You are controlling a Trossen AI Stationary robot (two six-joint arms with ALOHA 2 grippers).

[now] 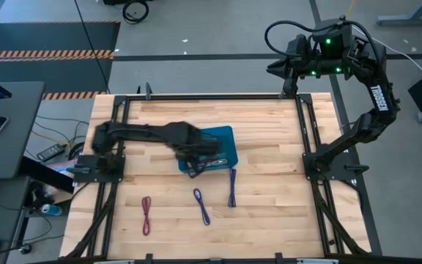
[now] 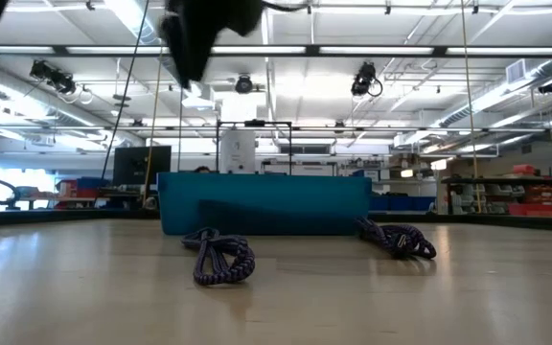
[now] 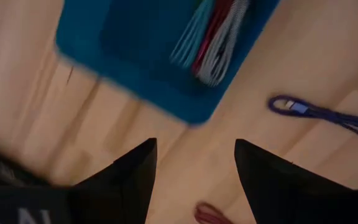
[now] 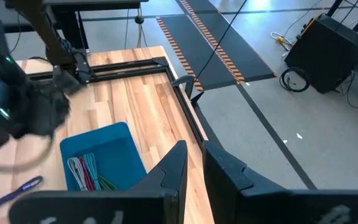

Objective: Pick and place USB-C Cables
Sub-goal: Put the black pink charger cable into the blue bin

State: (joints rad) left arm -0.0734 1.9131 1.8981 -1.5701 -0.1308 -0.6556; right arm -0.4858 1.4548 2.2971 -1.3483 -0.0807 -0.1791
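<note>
- Three cables lie loose on the bare table [image 1: 269,213]: a maroon one [image 1: 146,215] toward the left, a blue-purple one [image 1: 201,206] in the middle, another blue-purple one [image 1: 232,187] just right of it, all apart from each other.
- Several more cables, teal [image 3: 192,34], maroon and grey, lie side by side inside the blue tray [image 1: 224,134]; right wrist view shows a green one there too.
- Low view: two dark coiled cables on the wood in front of the tray wall [image 2: 266,206].
- Left gripper [image 3: 194,165]: fingers spread wide, nothing between them, raised above the table at the tray's near edge. Left arm stretches across from the left side, forearm over the tray.
- Right gripper [image 4: 194,163]: fingers nearly together, empty. Right arm is folded back, parked beyond the table's far right corner.
</note>
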